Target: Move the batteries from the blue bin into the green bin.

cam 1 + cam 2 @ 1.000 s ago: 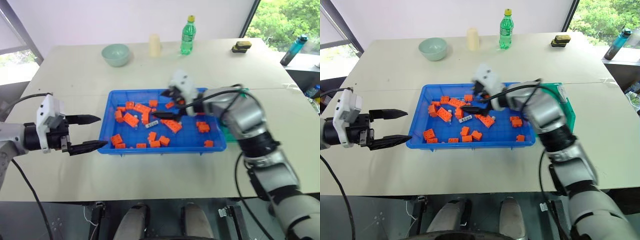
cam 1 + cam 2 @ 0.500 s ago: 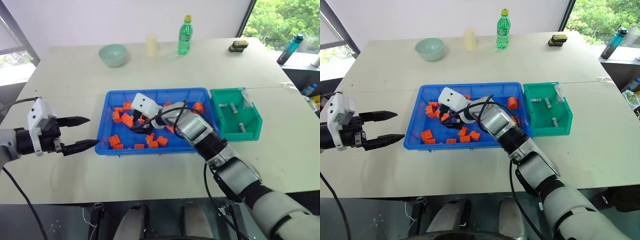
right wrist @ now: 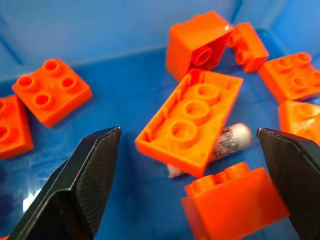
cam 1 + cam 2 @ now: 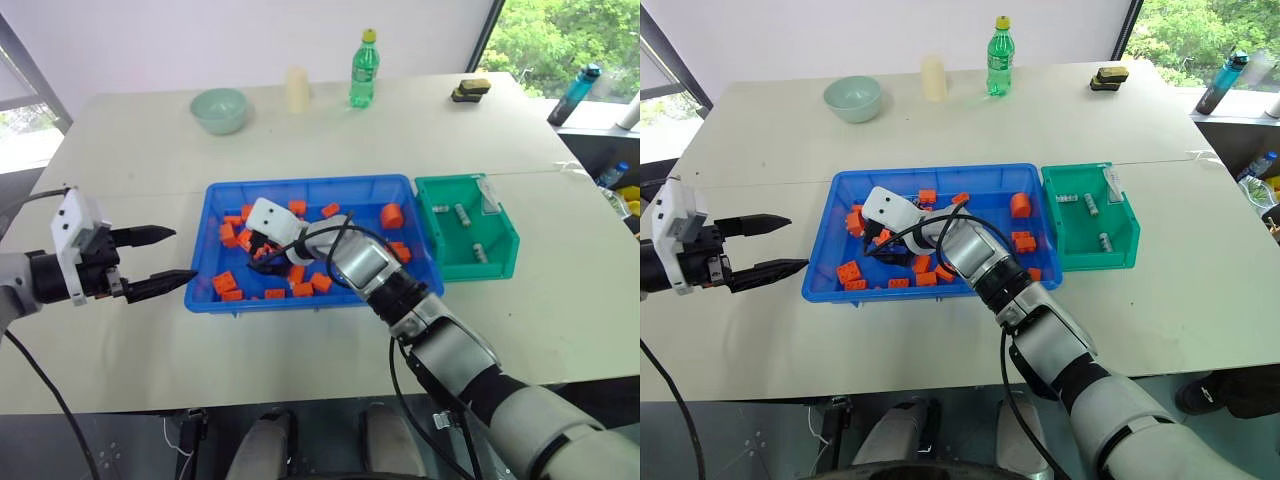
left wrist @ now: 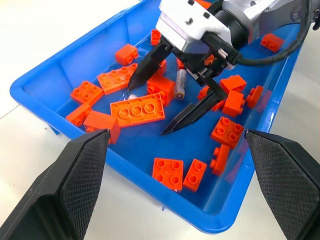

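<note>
Right tool (image 5: 150,112) gapes wide over a battery (image 5: 180,83); nothing gripped.

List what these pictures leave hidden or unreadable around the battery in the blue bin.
- Battery: right wrist view, its middle is covered by an upturned orange brick; label blurred.
- Blue bin floor under the right tool: head views, hidden by the arm.
- Batteries in the green bin: too small to read.

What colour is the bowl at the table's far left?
Pale green bowl, clearest in the left eye view.
</note>
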`<state>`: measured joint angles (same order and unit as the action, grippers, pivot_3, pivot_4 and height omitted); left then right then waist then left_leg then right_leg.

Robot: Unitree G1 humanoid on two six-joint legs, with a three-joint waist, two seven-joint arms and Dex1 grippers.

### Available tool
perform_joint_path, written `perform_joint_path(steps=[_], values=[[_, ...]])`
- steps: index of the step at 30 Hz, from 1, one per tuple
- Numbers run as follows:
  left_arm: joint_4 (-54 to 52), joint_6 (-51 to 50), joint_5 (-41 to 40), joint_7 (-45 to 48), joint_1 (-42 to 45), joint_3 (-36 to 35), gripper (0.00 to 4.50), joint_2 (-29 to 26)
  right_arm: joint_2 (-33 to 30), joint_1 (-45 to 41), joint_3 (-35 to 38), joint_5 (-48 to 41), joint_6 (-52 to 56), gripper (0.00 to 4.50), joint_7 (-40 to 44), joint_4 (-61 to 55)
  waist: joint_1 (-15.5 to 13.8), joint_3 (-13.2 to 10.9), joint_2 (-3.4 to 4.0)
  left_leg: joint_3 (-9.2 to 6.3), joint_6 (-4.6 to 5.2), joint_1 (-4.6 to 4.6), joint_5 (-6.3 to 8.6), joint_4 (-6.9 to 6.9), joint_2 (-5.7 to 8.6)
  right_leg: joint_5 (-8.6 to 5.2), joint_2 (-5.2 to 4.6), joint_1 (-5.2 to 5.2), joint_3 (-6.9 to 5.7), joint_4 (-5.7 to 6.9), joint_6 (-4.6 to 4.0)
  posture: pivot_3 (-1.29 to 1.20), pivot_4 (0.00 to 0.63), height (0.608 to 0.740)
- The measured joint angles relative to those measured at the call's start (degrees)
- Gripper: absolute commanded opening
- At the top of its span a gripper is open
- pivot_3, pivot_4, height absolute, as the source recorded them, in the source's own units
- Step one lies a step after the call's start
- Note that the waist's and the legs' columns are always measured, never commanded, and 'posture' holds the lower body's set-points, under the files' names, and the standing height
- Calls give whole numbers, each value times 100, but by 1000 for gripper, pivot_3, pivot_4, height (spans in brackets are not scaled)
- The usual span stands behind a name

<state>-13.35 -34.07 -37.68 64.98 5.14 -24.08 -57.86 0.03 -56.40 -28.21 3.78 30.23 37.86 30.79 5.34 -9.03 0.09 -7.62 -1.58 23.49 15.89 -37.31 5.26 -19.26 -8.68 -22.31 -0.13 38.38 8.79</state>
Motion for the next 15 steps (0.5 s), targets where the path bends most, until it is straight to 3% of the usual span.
perform_joint_path(steps=[14, 15], values=[[23, 75, 71, -53, 126, 85, 4500, 57, 115, -145, 121, 205, -312, 4467, -46, 442, 61, 0, 0, -2, -4, 0, -2, 9, 0, 0, 1, -4, 0, 17, 0, 0, 150, 727], [22, 75, 73, -61, 126, 85, 4500, 57, 127, -145, 132, 218, -313, 3952, -43, 442, 62, 0, 0, -2, -4, 0, -2, 9, 0, 0, 1, -4, 0, 17, 0, 0, 150, 727]])
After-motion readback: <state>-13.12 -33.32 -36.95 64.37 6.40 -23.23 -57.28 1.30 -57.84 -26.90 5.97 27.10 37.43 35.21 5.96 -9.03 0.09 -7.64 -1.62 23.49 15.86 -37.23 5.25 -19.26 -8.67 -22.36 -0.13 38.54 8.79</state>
